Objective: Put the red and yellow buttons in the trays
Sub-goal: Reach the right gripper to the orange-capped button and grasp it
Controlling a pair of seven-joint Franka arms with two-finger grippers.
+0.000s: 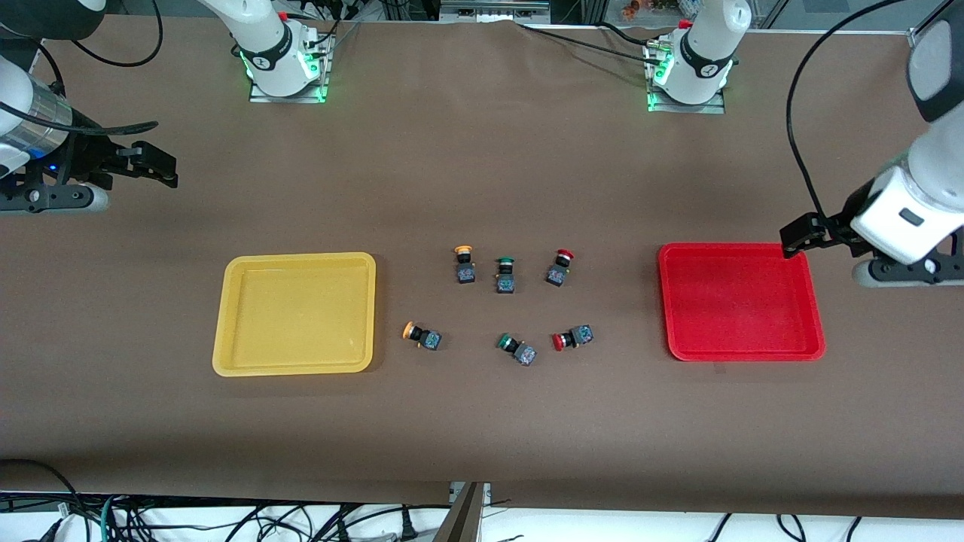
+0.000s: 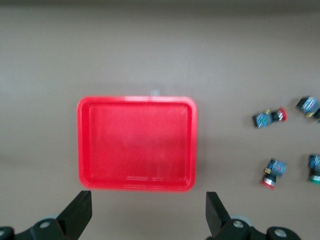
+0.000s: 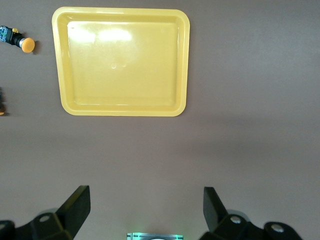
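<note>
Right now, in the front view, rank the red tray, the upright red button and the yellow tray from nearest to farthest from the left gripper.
The open left gripper hangs by the red tray's corner at the left arm's end.
1. Red tray, right beside the gripper.
2. Upright red button, mid-table among the buttons.
3. Yellow tray, toward the right arm's end.

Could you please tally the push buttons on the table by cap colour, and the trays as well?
Red buttons: 2, farther and nearer.
Yellow buttons: 2, farther and nearer.
Green buttons: 2, farther and nearer.
Trays: 2, yellow tray and red tray, both holding nothing.
Total: 6 buttons and 2 trays, 8 things.
</note>
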